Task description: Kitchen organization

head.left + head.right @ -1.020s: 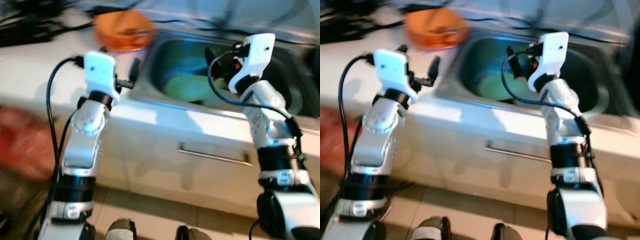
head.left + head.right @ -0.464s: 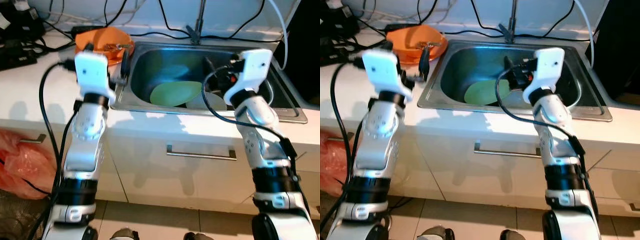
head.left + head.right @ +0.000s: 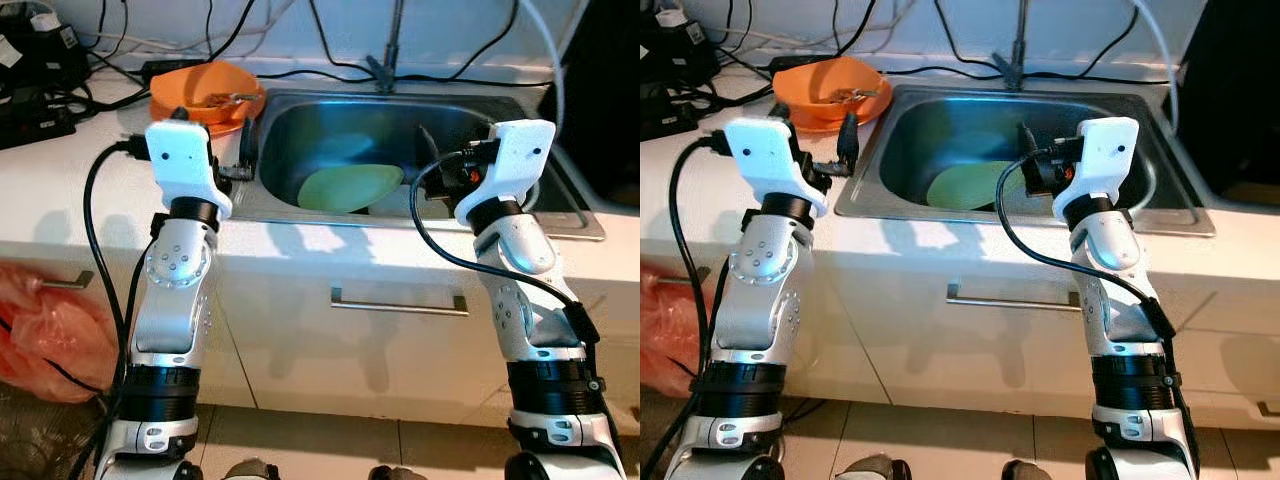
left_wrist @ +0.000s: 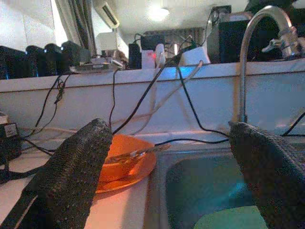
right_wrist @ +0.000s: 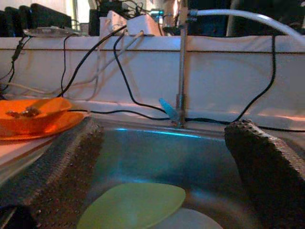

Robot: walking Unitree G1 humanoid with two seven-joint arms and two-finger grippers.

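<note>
i am holding my right claw point(image 5: 162, 157) wide open above the near rim of the sink point(image 3: 300, 205), empty. the green plate point(image 3: 348, 187) is lying ahead of and below it on the sink floor, leaning on a white dish point(image 3: 395, 203), so the right arm is nearer. my left claw point(image 4: 167, 162) is also gaping wide, empty, over the table point(image 3: 60, 160), facing the orange bowl point(image 3: 205, 88). the bowl's contents are hard to make out.

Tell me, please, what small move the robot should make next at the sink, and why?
Probably lower the right end effector toward the light green plate in the stainless steel sink. Its fingers are open and empty above the basin, the plate lies just ahead, and the left end effector is over the sink's edge by the orange bowl.
</note>
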